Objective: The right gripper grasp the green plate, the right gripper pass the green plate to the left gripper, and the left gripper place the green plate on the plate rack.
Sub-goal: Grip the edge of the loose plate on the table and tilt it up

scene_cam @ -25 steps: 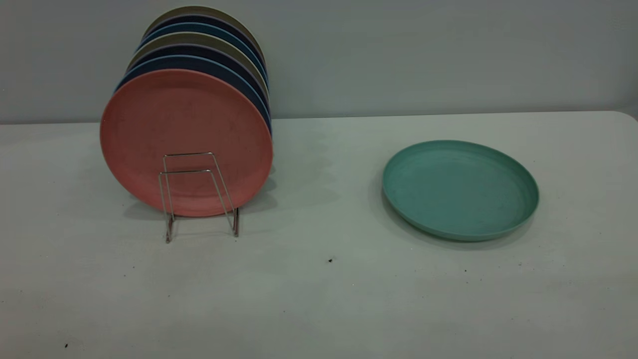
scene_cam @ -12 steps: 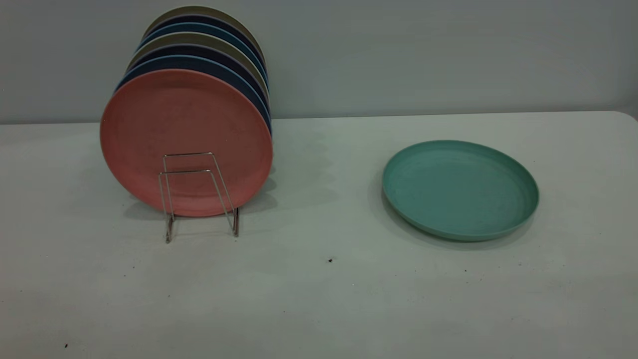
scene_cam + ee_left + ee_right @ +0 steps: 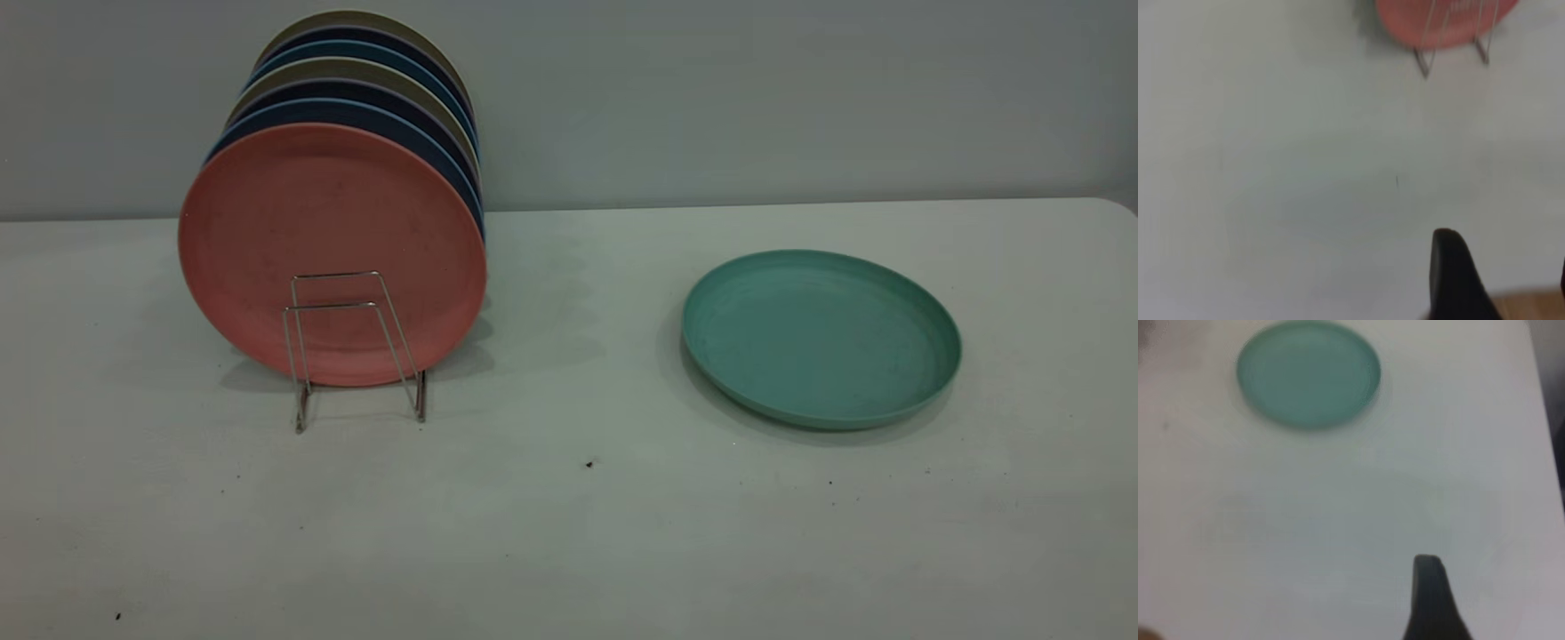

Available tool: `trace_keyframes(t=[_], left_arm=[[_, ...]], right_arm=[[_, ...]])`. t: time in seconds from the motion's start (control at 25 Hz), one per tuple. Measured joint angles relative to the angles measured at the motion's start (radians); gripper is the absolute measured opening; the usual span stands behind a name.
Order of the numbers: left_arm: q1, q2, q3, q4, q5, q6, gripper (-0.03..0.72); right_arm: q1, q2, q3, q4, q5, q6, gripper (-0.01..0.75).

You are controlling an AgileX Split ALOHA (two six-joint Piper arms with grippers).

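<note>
Pale grey wall (image 3: 756,98) backs a white table (image 3: 569,533) that fills the exterior view. On the table's left stands the rack (image 3: 356,347), a thin silver wire frame with 2 upright loops showing at its near end. Plates stand on edge in it, 1 behind the other: a pink plate (image 3: 331,222) nearest, then dark blue plates (image 3: 391,124) and olive ones, about 7 in all. The pink plate leans just behind the near loops, which cross its lower face.

On the right, well apart from the rack, the green plate (image 3: 821,336) lies flat on the table, rim up, with nothing on it or touching it. A few dark specks (image 3: 589,463) dot the table between and nearer than the 2.

Neither arm shows in the exterior view. In the left wrist view, 1 black finger of the left gripper (image 3: 1458,277) hangs over bare table, near of the rack's feet; I cannot tell how far it is open. In the right wrist view, 1 finger of the right gripper (image 3: 1431,600) hovers over bare table, well short of the green plate; its opening cannot be told either. Neither holds anything that shows.
</note>
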Motion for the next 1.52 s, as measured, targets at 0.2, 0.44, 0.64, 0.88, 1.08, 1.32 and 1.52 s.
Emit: trace_keyframes(t=[0.2, 0.44, 0.64, 0.88, 1.08, 1.32, 1.52], left_arm=[[0.0, 0.036, -0.005, -0.013, -0.145, 0.003, 0.415], [0.0, 0.23, -0.005, -0.214, -0.28, 0.076, 0.415], [0.0, 0.393, -0.005, -0.413, -0.358, 0.259, 0.415], [0.0, 0.526, -0.005, -0.466, -0.388, 0.311, 0.415], [0.0, 0.535, -0.005, -0.466, -0.403, 0.317, 0.415], [0.0, 0.535, -0.005, -0.466, -0.384, 0.317, 0.415], [0.0, 0.535, -0.005, -0.466, -0.362, 0.317, 0.415]], right_arm=[[0.0, 0.063, -0.007, 0.06, -0.166, 0.0, 0.495], [0.0, 0.32, -0.007, 0.44, -0.334, -0.214, 0.495], [0.0, 0.619, -0.007, 0.84, -0.391, -0.628, 0.495], [0.0, 1.001, -0.026, 1.133, -0.545, -0.978, 0.495], [0.0, 1.333, -0.15, 1.164, -0.601, -1.063, 0.495], [-0.066, 1.692, -0.364, 1.17, -0.56, -1.078, 0.495], [-0.138, 1.885, -0.478, 1.116, -0.543, -1.089, 0.495]])
